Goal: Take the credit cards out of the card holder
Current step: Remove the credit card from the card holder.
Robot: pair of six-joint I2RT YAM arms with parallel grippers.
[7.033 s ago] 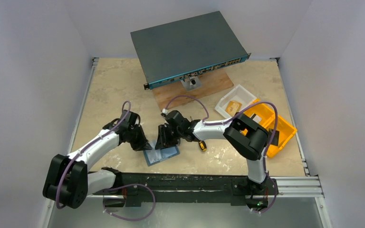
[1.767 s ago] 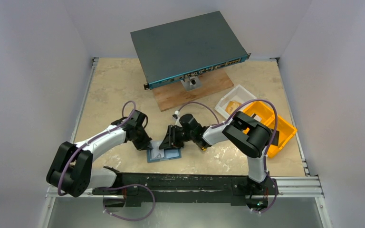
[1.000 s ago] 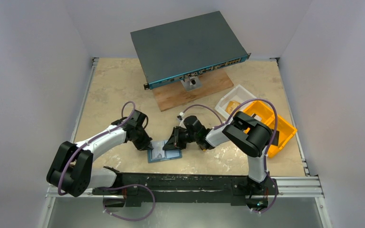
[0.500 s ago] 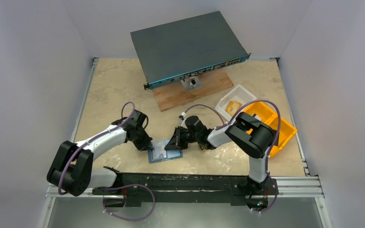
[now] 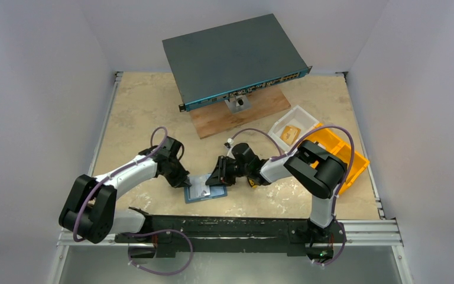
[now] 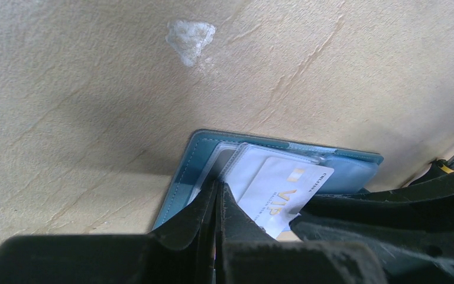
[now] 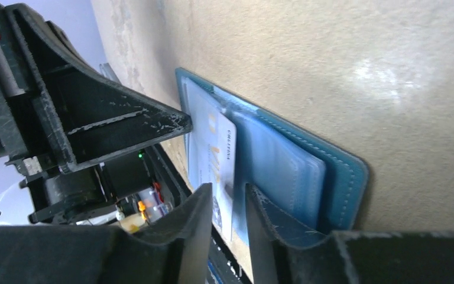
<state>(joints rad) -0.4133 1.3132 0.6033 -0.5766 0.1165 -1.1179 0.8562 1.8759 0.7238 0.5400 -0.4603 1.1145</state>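
The teal-blue card holder (image 5: 206, 192) lies open on the table near the front edge. A white card with gold "VIP" lettering (image 6: 284, 195) sticks partway out of its clear sleeve. My left gripper (image 5: 184, 181) is shut, and its tips (image 6: 216, 188) press on the holder's left half. My right gripper (image 5: 216, 177) is at the holder's right side. In the right wrist view its jaws (image 7: 227, 198) stand a narrow gap apart, with the card's edge (image 7: 216, 160) between them and the holder's pale blue pages (image 7: 284, 171) beside them.
A large dark grey network switch (image 5: 233, 59) sits on a wooden board (image 5: 239, 112) at the back. A white tray (image 5: 292, 127) and a yellow bin (image 5: 343, 157) stand at the right. A small yellow-handled tool (image 5: 252, 182) lies under the right arm.
The right gripper has shifted slightly right along the holder, and more of the white card shows. The left gripper has stayed pressed on the holder.
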